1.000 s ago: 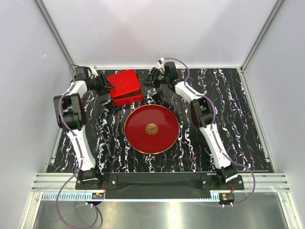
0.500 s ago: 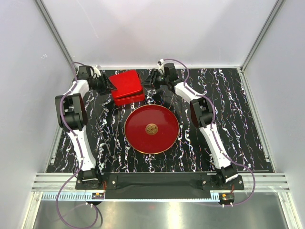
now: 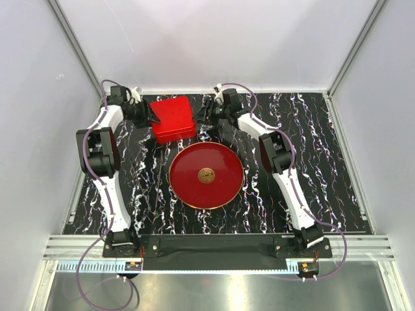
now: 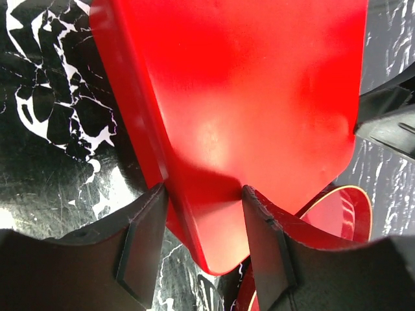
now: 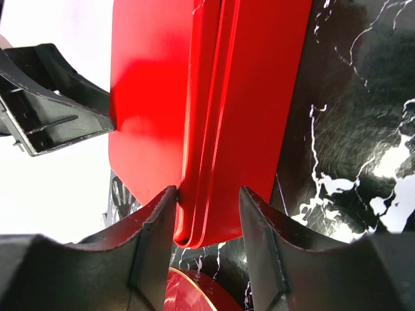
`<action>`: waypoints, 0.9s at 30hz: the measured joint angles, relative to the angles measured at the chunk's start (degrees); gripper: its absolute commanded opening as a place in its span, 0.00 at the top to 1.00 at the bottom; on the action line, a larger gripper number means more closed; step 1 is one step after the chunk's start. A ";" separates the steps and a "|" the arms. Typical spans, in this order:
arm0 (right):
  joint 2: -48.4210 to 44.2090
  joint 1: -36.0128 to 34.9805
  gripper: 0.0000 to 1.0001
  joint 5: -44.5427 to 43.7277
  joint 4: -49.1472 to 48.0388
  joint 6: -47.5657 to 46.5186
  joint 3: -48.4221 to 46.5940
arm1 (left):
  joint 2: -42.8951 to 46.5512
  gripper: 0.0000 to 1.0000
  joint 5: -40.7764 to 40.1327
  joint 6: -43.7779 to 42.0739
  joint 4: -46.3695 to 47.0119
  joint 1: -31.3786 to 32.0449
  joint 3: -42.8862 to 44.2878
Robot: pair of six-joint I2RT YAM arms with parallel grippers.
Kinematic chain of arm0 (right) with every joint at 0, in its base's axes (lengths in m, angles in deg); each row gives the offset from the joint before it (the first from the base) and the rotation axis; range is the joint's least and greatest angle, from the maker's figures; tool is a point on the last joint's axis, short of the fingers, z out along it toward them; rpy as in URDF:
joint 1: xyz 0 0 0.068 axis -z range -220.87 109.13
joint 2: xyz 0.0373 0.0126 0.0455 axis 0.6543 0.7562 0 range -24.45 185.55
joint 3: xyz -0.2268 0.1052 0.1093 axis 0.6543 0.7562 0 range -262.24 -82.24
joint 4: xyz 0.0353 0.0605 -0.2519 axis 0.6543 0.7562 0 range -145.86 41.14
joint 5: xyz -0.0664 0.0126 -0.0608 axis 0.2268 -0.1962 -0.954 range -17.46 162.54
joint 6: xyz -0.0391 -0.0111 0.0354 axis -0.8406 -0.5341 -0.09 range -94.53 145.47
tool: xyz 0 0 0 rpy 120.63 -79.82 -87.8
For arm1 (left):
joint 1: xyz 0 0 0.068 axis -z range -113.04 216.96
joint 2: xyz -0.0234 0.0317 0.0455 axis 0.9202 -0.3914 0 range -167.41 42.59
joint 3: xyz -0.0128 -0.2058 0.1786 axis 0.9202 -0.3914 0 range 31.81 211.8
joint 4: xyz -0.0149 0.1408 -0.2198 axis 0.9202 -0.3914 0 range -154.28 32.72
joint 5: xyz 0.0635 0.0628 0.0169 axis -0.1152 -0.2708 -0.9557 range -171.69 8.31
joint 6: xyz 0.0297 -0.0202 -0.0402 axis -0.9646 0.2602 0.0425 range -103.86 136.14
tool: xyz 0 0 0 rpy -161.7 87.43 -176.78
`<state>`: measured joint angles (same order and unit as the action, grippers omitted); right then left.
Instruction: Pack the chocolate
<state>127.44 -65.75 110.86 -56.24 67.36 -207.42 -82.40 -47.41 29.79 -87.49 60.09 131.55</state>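
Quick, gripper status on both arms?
Left gripper: part open at the lid of the red box.
Right gripper: part open at the red box's edge.

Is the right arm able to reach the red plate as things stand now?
Probably yes: the red plate lies bare nearby, and the right gripper only touches the red box and has nothing to release first.

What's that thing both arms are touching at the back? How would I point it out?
On the black marbled table, look beyond the round red plate. The red square box lies there, the left gripper and right gripper touching it on opposite sides. Unlike the plate, it is square and has no gold emblem.
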 measured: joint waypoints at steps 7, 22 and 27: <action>-0.61 -0.39 0.47 -0.37 0.15 -0.98 0.79 | 0.00 0.42 -2.34 -0.76 -2.38 0.39 1.51; -0.74 -0.52 0.45 -0.39 0.96 -1.38 0.39 | 0.00 0.38 -3.13 -0.17 -4.50 0.31 3.54; -0.74 -0.52 0.45 -0.39 2.10 -1.75 -0.28 | 0.00 0.39 -3.72 0.07 -6.05 0.20 5.44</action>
<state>126.70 -66.27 110.47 -54.14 65.61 -207.71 -82.40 -51.13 29.85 -93.55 60.28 136.99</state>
